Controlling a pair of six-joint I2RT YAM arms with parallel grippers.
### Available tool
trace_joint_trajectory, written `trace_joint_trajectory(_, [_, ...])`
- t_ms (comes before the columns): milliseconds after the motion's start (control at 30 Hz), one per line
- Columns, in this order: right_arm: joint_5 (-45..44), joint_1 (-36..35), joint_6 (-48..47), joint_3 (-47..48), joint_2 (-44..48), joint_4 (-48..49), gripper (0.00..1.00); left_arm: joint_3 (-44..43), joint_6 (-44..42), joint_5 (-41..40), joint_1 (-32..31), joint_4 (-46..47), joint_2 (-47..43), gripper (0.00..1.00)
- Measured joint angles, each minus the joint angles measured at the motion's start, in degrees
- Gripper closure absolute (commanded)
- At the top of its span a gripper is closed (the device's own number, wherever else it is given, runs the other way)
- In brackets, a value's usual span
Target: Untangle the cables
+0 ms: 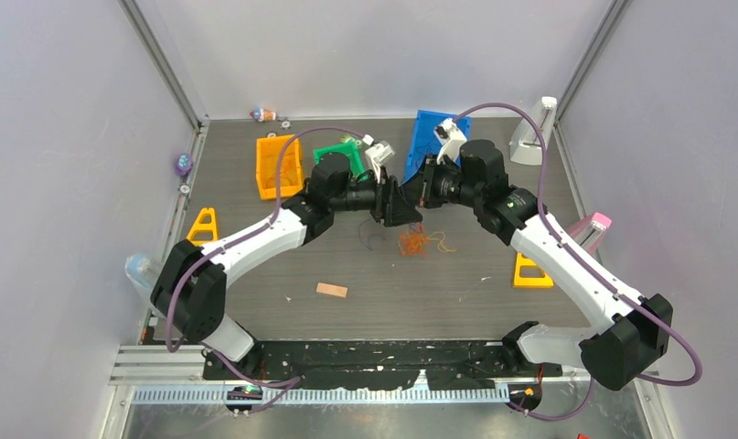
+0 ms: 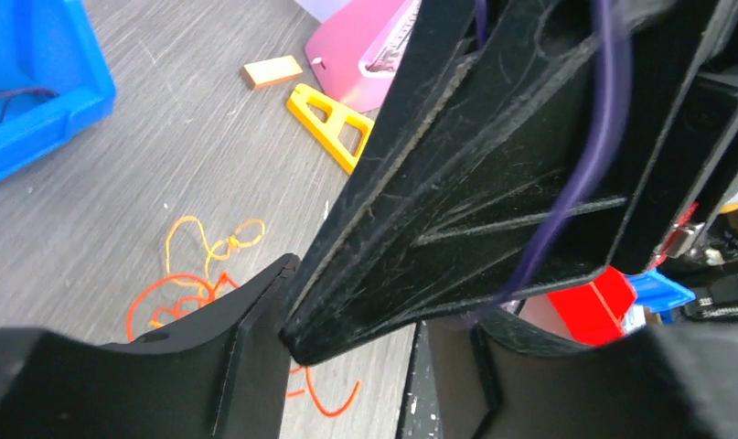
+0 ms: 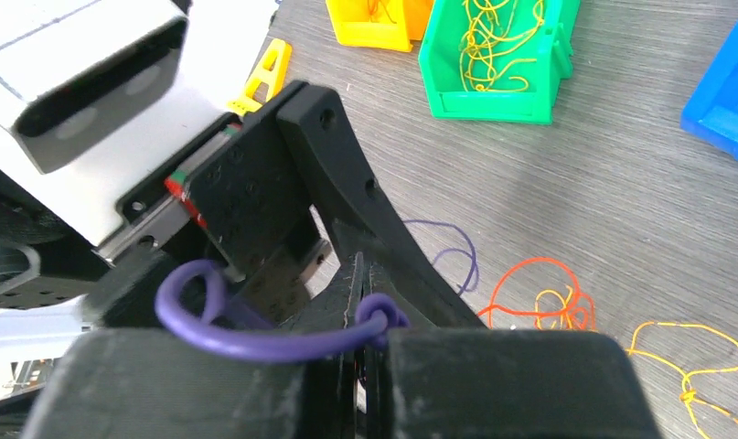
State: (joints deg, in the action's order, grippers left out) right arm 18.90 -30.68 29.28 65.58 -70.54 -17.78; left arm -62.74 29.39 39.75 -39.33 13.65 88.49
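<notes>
A tangle of orange cable (image 1: pixel 412 242) lies mid-table, with a yellow cable (image 1: pixel 441 243) at its right and a thin purple cable (image 1: pixel 374 240) at its left. They also show in the right wrist view: orange (image 3: pixel 539 293), yellow (image 3: pixel 689 366), purple (image 3: pixel 456 247). Both grippers meet just above and behind the tangle. My right gripper (image 3: pixel 358 263) has its fingers pressed together; what is between them is hidden. My left gripper (image 2: pixel 360 306) is open, its jaws on either side of the right gripper's fingertips. A thin purple cable loop (image 3: pixel 255 343) sticks out at the tips of the right fingers.
A green bin (image 1: pixel 342 151) with yellow cables, an orange bin (image 1: pixel 278 166) and a blue bin (image 1: pixel 433 137) stand at the back. Yellow triangular stands (image 1: pixel 203 226) (image 1: pixel 532 272) sit at left and right. There is also a pink object (image 1: pixel 592 229) and a small wooden block (image 1: pixel 331 290).
</notes>
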Motion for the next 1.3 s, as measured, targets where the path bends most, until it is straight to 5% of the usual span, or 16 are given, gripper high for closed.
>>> trace_joint_trajectory(67, [-0.15,0.04,0.37,-0.04,0.0,0.48,0.89,0.0,1.44,1.05,-0.15,1.88,0.96,0.91])
trace_joint_trajectory(100, [-0.13,0.17,0.55,-0.11,0.02,0.57,0.69,0.0,2.16,1.18,-0.17,2.45,1.44,1.0])
trace_joint_trajectory(200, [-2.21,1.09,0.57,-0.31,0.31,1.6,0.25,0.24,3.3,2.12,0.57,3.3,3.08,1.0])
trace_joint_trajectory(400, [-4.98,3.93,-0.68,-5.16,2.99,1.9,0.06,1.33,6.05,2.49,1.22,5.64,3.19,1.0])
trace_joint_trajectory(833, [2.34,10.58,-6.75,-25.46,19.06,3.98,0.05,2.64,9.79,2.99,4.04,10.58,3.17,1.0])
trace_joint_trajectory(1200, [2.58,3.3,-9.16,-36.94,15.17,22.67,0.02,2.01,11.08,3.45,4.04,9.73,0.17,1.0])
trace_joint_trajectory(1267, [0.92,1.88,-9.55,-38.51,11.89,28.06,0.11,1.9,11.19,3.54,4.04,9.75,-0.96,1.0])
trace_joint_trajectory(1300, [0.15,1.46,-9.7,-38.86,10.38,29.77,0.29,1.9,11.21,3.61,4.04,9.73,-1.42,1.0])
